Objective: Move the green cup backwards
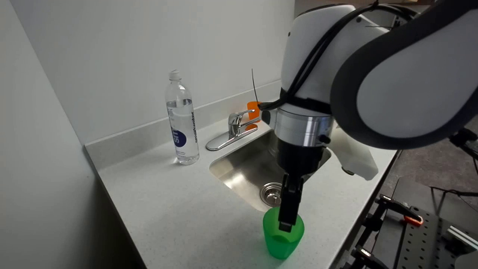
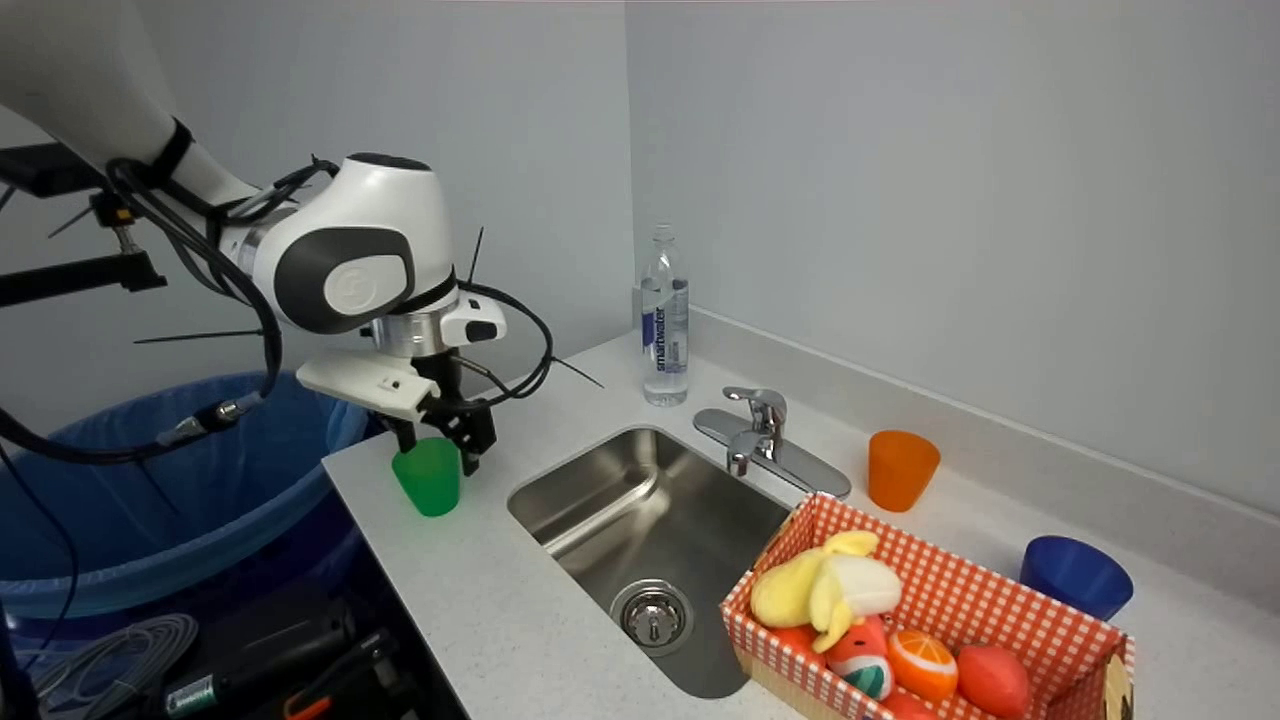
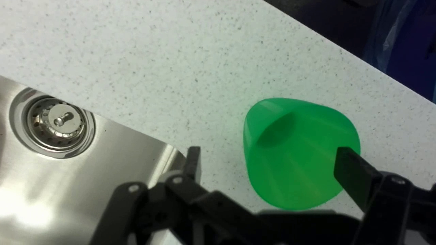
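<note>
The green cup (image 1: pixel 281 244) stands upright on the pale counter, between the sink and the counter's edge. It also shows in an exterior view (image 2: pixel 430 485) and, from above with its open mouth in sight, in the wrist view (image 3: pixel 299 170). My gripper (image 3: pixel 269 151) is open, pointing down over the cup. In the wrist view the left finger is apart from the cup, with counter showing between; the right finger overlaps the cup's right rim, and I cannot tell if it touches. My gripper shows in both exterior views (image 1: pixel 286 224) (image 2: pixel 437 452), at the cup's rim.
The steel sink (image 2: pixel 640 490) with its faucet (image 2: pixel 765 430) lies beside the cup. A water bottle (image 1: pixel 183 123) stands near the wall corner. An orange cup (image 2: pixel 900 470), a blue cup (image 2: pixel 1075 578) and a checkered basket (image 2: pixel 960 570) of toy fruit stand beyond. A blue-lined bin (image 2: pixel 190 530) stands past the counter edge.
</note>
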Available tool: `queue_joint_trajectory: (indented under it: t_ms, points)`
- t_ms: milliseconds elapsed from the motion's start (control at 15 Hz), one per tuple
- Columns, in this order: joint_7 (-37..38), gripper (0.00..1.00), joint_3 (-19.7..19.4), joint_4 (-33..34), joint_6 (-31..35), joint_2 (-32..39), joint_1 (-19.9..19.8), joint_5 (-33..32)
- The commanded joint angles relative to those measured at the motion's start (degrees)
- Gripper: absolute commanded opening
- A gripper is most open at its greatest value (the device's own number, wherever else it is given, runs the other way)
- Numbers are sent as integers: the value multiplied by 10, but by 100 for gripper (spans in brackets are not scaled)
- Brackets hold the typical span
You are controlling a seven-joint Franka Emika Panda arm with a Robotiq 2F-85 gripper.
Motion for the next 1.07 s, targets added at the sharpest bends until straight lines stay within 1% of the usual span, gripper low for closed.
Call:
queue_joint_trajectory:
  t_ms: [0, 133, 467, 733, 800, 1000]
  points:
    - [12, 73, 8, 17, 29, 33, -3, -19]
    - [14, 72, 7, 22, 34, 45, -7, -26]
    - [15, 32, 6, 35, 34, 62, -13, -34]
    - [26, 4, 5, 60, 36, 80, -18, -42]
    - [32, 0, 4, 71, 37, 88, -19, -46]
    - [55, 0, 0, 105, 35, 112, -26, -63]
